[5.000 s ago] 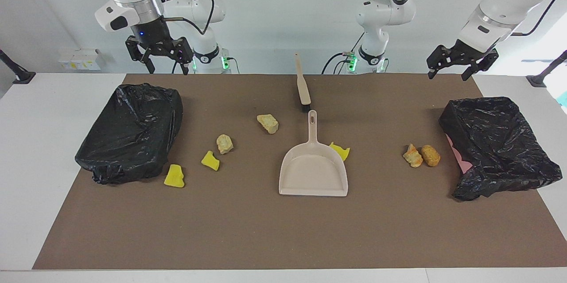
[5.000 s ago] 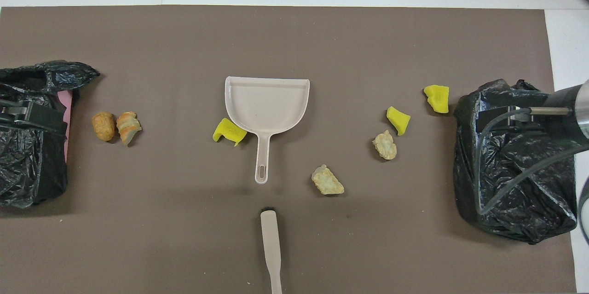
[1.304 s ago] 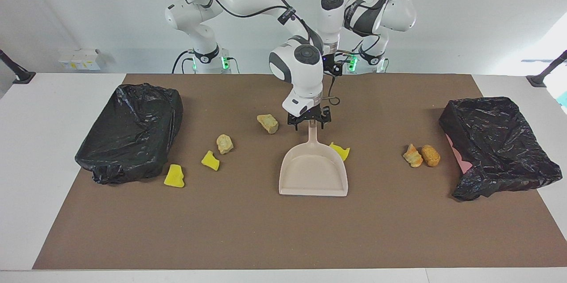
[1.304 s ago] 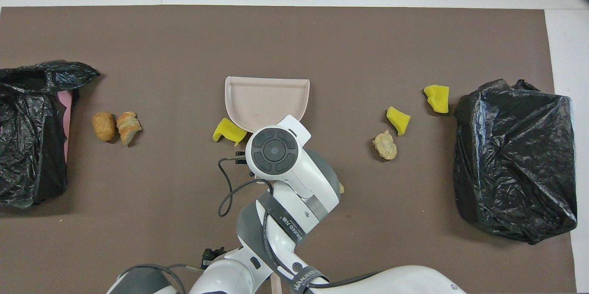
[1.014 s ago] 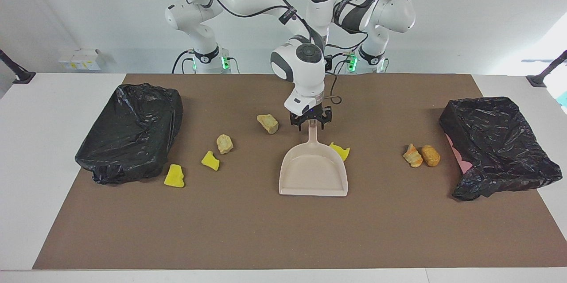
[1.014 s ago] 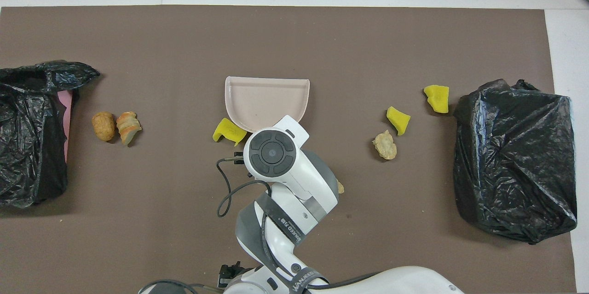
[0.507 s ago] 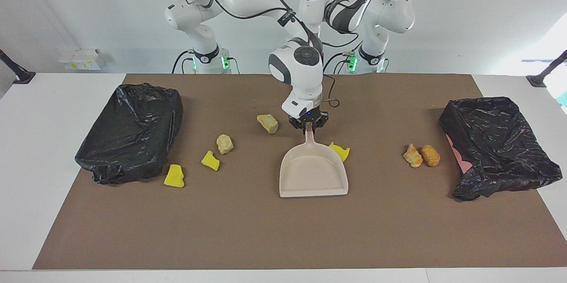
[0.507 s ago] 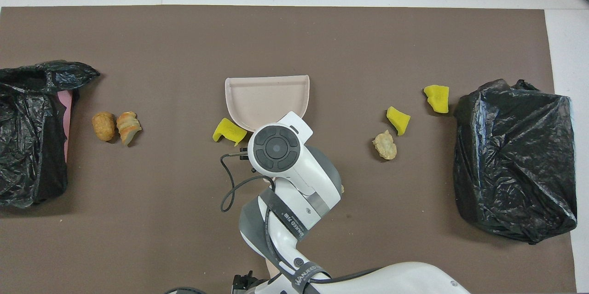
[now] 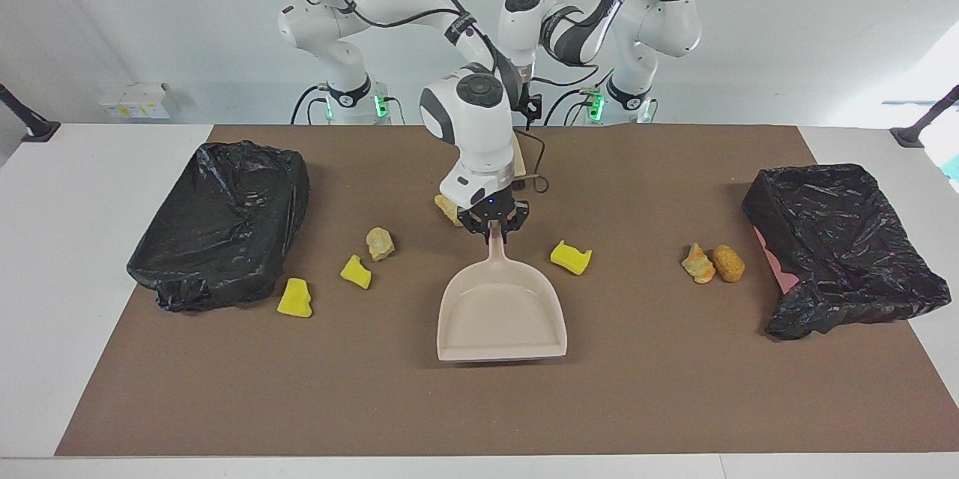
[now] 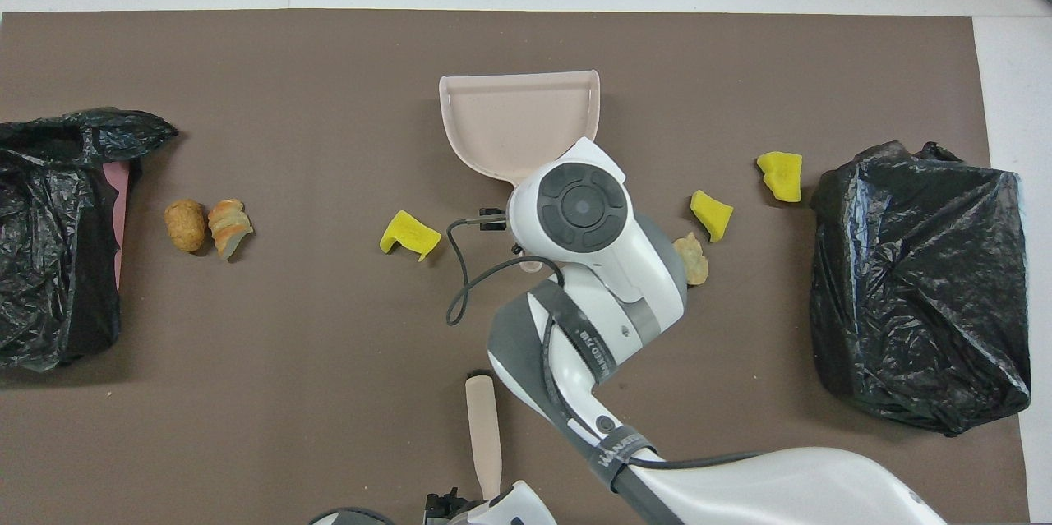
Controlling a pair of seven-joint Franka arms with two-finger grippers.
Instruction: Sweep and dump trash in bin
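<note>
Dustpan (image 9: 502,314) has just moved. The right gripper (image 9: 494,230) has its fingers clamped on the middle of the handle. It has pulled the pan a bit toward the right arm's end of the table and farther from the robots. The pan mouth points away from the robots, and the pan looks lifted a little at the handle end. The yellow lump (image 9: 571,256) that touched the pan's side a sec ago now sits alone, apart from it.

So the pan is in hand, but no sweeping is done yet. All the trash is on the brown mat, none in the pan:
- two yellow bits (image 9: 294,297) near the black-bagged bin (image 9: 221,224) at the right arm's end
- a beige lump (image 9: 380,243) close by
- two orange-brown lumps (image 9: 697,264) just beside the other bin (image 9: 839,246)

Hard to see:
- One beige lump (image 9: 448,208) is half hidden by the right gripper.
- From overhead, the right wrist covers the pan handle.
- The left gripper (image 10: 448,503) is cut off at the pic's bottom edge, over the near end of the brush (image 10: 483,426).
- Its fingers are spread wide. I can't tell if it touches the brush handle yet.
- The brush must be grabbed next, I think.
</note>
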